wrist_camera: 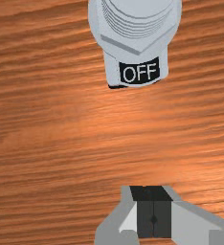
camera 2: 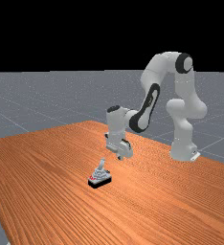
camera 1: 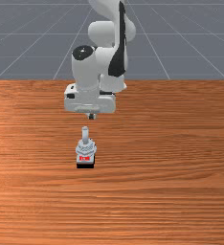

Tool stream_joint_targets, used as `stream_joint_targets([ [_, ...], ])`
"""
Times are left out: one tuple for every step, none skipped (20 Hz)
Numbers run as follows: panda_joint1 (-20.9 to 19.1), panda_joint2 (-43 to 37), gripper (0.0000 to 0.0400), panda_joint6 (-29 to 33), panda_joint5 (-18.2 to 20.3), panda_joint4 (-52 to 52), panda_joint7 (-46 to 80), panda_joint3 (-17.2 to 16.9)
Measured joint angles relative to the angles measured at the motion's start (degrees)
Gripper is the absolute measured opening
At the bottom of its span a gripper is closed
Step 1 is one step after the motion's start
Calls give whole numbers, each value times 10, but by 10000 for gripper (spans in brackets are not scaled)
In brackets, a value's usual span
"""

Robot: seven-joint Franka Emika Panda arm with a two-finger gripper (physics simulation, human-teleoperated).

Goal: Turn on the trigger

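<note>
Your front view faces the arm at twelve o'clock, across the table; your far view, farther off, shares both; your wrist view looks down close.

Smooth white shells, rounded like pipe bends, form the arm. Just above the tool — a broad pale-grey housing with a dark patch. Higher over the tool, a white cylinder wears a black cap; farther from it, a black strip bears small pale marks. At the tool's end — angular grey fingers, black rectangular pads.
</note>
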Motion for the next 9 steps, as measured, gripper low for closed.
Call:
stream_joint_targets([
  [1,1,1,4,1,-3,3,0],
  [0,4,1,8,4,0,3,1],
  [-1,10,0,11,6,4,2,2],
  [-3,18,0,14,9,13,-1,2],
  [-5,31,0,14,9,32,-4,3],
  [-9,53,0,12,10,64,-9,6],
  [-13,78,0,9,14,98,-14,12],
  [-17,103,0,6,19,134,-21,20],
  [-21,120,0,-2,21,174,-27,25],
])
